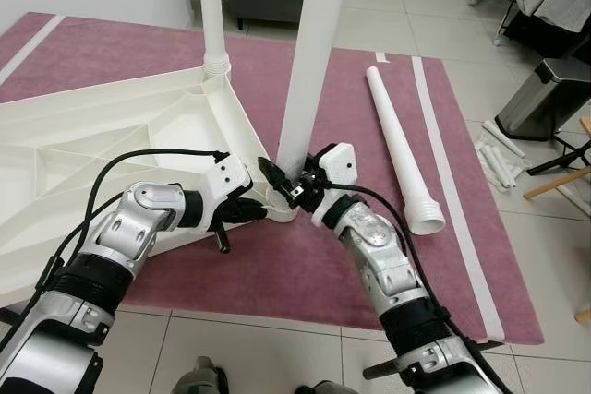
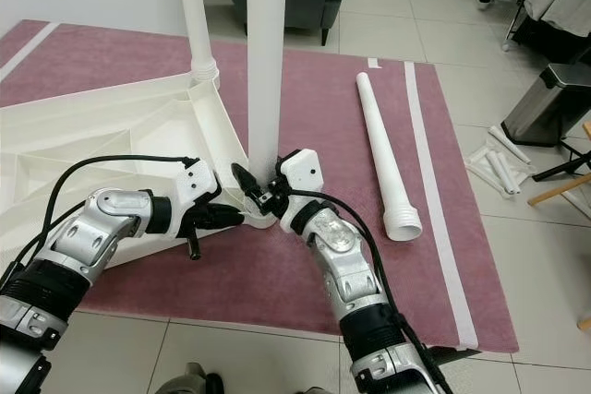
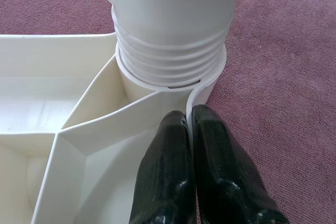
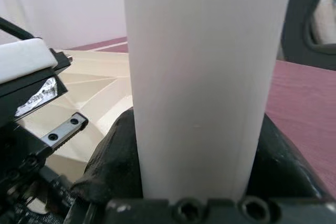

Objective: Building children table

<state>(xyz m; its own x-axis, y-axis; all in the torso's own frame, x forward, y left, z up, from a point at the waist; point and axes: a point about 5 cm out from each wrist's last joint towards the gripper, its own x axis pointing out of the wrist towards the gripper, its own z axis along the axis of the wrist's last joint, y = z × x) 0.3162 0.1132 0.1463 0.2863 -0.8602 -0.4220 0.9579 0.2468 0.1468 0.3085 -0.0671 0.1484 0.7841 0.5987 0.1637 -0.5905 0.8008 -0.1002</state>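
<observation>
I judge the job about halfway. The tabletop lies upside down on the purple rug, its ribbed underside facing up. One leg already stands in the far corner socket. A second leg stands upright in the near corner socket, where its threaded end shows several ridges still above the rim, so I take it as not yet screwed fully home. A third leg lies loose on the rug, well apart from the tabletop on my right, its threaded end toward me. I cannot see a fourth.

My right gripper has its fingers wrapped around the base of the near leg, one on each side, pinching it just above the socket. My left gripper has its fingers pressed together around the thin wall of the tabletop right beside that socket, steadying the corner.

Everything is plain white plastic: smooth, slightly tapered tubes for legs and a hollow tabletop braced by thin ribs.
</observation>
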